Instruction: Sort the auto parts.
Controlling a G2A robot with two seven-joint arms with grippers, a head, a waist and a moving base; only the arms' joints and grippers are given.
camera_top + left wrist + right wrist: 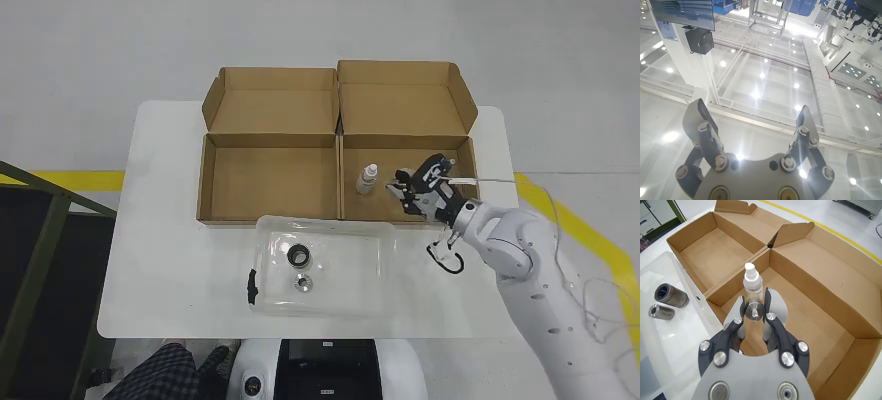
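Observation:
My right gripper (754, 303) (405, 190) is shut on a small metal cylinder with a threaded stud (754, 310), held above the right cardboard box (455, 205) (829, 291). A clear spray bottle with a white cap (752, 281) (368, 178) stands in that box just beyond the fingertips. Two dark metal sleeves lie in the clear plastic tray (350, 280): a larger one (671, 295) (298, 256) and a smaller one (661, 312) (302, 284). My left gripper (751, 110) is open and points up at the ceiling, holding nothing.
The left cardboard box (268, 180) (715, 251) holds nothing and sits flush against the right one, both with lids folded back. A black part (252, 286) lies at the tray's left edge. The white table (160, 250) has free room left of the tray.

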